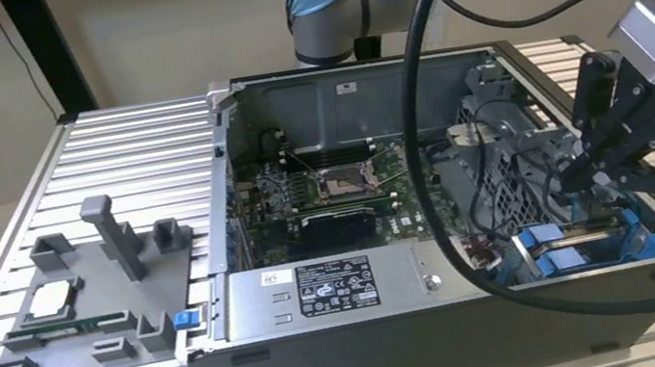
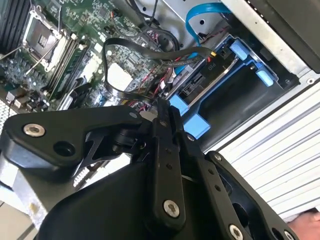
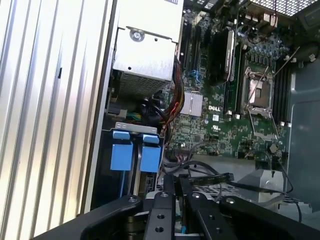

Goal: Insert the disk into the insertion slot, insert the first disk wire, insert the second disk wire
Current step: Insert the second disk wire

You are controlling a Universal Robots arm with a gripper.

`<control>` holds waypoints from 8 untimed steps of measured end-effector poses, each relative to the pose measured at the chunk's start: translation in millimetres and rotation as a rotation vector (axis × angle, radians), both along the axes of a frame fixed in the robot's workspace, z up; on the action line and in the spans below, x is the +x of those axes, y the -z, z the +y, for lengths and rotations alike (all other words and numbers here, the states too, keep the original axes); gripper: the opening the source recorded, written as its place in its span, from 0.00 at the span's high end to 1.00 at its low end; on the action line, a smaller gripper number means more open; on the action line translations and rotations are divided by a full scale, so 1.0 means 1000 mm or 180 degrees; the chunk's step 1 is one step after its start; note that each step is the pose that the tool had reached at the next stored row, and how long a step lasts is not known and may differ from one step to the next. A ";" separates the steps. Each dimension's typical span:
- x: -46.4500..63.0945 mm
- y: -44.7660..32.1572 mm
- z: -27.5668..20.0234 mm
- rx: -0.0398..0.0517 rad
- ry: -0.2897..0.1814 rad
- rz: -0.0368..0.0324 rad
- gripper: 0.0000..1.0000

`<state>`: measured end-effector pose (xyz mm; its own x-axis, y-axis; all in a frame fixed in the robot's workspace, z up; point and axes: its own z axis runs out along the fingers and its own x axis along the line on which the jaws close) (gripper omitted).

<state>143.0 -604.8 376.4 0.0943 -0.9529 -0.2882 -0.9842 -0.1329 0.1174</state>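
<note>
An open computer case (image 1: 367,353) lies on the slatted tabletop (image 1: 127,145), motherboard (image 1: 329,193) exposed. At the exterior view's right, the insertion slot (image 1: 598,250) shows its blue rails. The disk (image 2: 200,85) appears seated there in its blue carrier, most of its body hidden. The claw (image 1: 571,174) hangs just above the slot, its fingers drawn together. Whether they nip anything cannot be told from here. A flat black wire (image 2: 145,48) loops just beside the tips. That wire looks light and floppy, its plug small and likely fragile, so the stiff plug body is the place to take hold. The disk, dense and easily jarred, is best handled by its frame.
</note>
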 end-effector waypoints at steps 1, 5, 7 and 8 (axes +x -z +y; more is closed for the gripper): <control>0.000 0.0001 0.0000 -0.0019 0.0000 -0.0002 1.00; -0.001 0.0017 0.0002 -0.0153 0.0001 -0.0041 1.00; -0.001 0.0024 0.0011 -0.0192 0.0002 -0.0090 1.00; -0.001 0.0028 0.0017 -0.0204 0.0003 -0.0115 1.00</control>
